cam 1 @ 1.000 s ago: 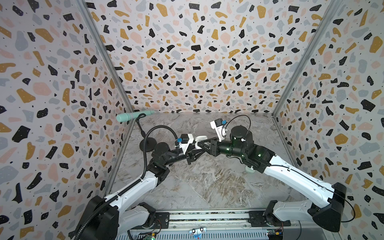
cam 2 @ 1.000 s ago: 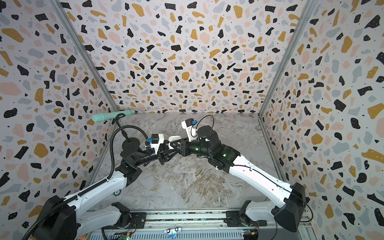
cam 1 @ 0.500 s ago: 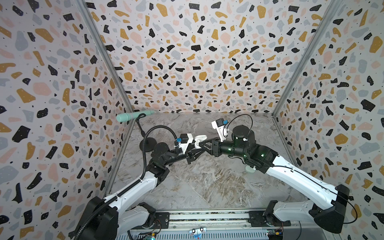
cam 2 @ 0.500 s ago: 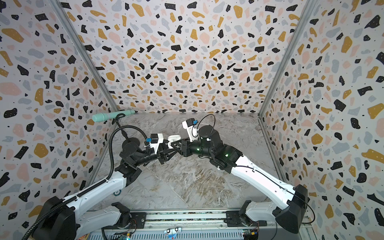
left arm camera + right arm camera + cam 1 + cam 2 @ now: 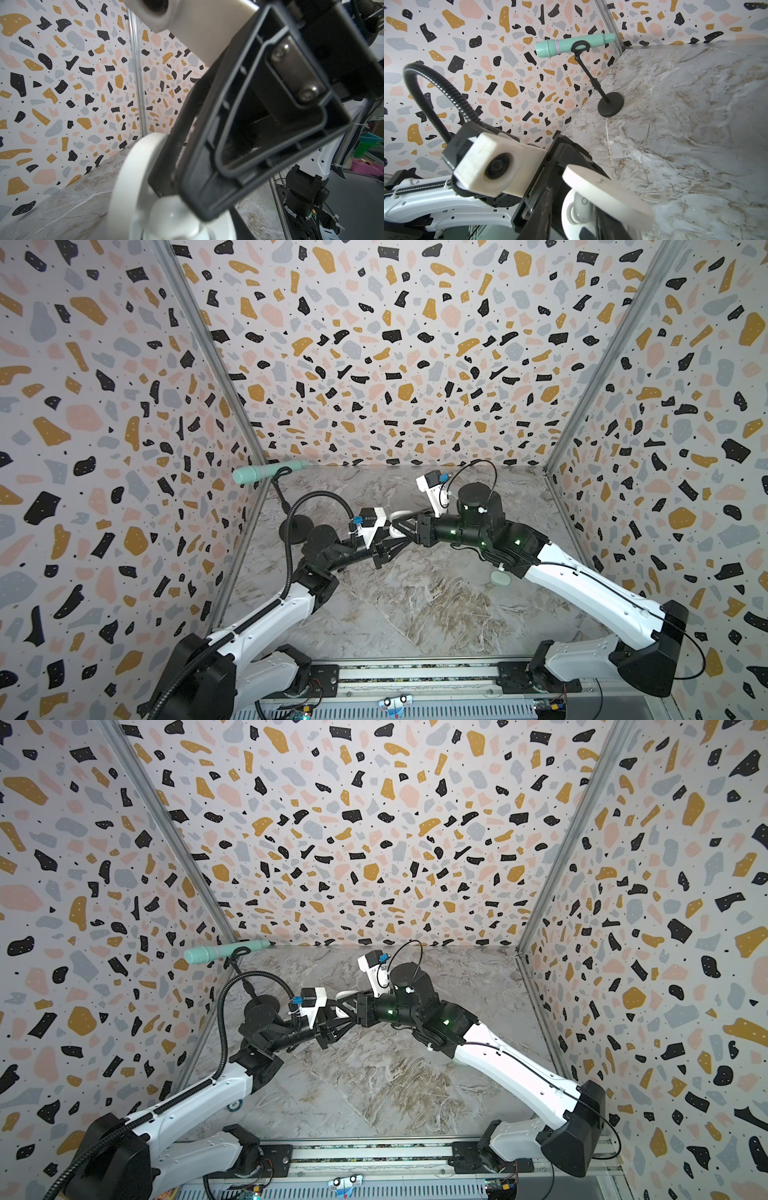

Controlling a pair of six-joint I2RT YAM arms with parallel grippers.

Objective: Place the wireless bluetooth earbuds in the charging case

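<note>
Pinching the charging case (image 5: 608,195), left jaws; right jaws unclear; seated earbud (image 5: 582,207) in right wrist view, not overhead.

The marbled grey table (image 5: 415,605) fills the floor of the booth, wall to wall. A stand's (image 5: 296,527) round black base sits on it near the far left corner, close to the left wall. A pale green case (image 5: 500,577) lies flat on the right half. At the left edge lies a small disc (image 5: 234,1105), too small to tell.
</note>
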